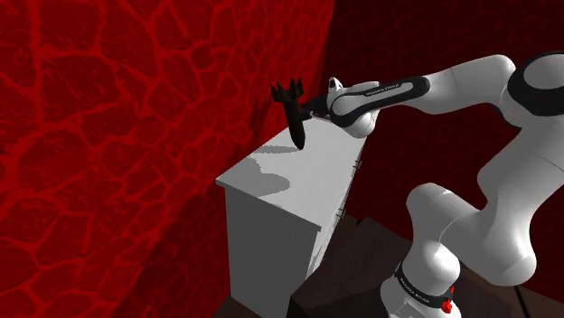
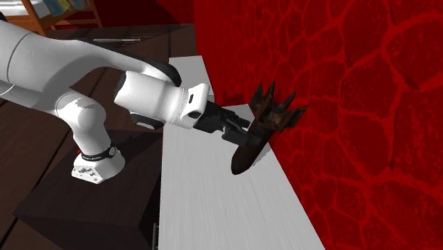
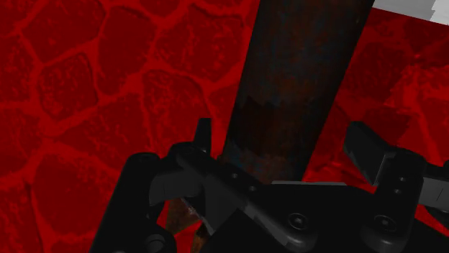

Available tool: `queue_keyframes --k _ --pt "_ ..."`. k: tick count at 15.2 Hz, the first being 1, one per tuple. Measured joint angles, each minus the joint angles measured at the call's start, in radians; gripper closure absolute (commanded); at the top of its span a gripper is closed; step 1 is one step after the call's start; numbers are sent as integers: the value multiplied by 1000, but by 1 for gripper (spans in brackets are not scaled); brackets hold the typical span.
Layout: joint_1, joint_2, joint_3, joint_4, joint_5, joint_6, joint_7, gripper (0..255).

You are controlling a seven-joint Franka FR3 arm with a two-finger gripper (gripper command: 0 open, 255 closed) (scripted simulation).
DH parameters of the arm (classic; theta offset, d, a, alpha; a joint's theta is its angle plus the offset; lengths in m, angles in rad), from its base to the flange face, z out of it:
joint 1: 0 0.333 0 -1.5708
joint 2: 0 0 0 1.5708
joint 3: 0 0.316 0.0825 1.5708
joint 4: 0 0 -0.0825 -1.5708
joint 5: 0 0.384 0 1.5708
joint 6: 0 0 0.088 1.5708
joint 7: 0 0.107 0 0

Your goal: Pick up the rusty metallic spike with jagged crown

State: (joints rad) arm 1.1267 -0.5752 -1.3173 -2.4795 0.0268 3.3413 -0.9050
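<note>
Got the dark rusty spike [image 2: 264,119] between the end effector's open fingers, tip down, seemingly resting on the white surface [image 2: 206,213] below, so pick-up looks not yet done, with closing the fingers and lifting left.

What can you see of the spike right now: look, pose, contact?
The spike is dark, rust-mottled metal: a round shaft tapering to a point, topped by a jagged crown of prongs. It stands crown up, point down, tilted, mid-shaft between the gripper's open fingers. Its tip appears to rest on the white cabinet top, close to the red cracked wall.
</note>
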Motion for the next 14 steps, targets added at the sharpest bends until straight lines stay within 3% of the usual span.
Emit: queue_keyframes --k 6,7,14 --pt "109 -32 -122 -16 -17 73 -39 0" --pt "119 -33 -132 -16 -18 79 -41 255" --pt "132 -34 -141 -16 -18 87 -42 255"
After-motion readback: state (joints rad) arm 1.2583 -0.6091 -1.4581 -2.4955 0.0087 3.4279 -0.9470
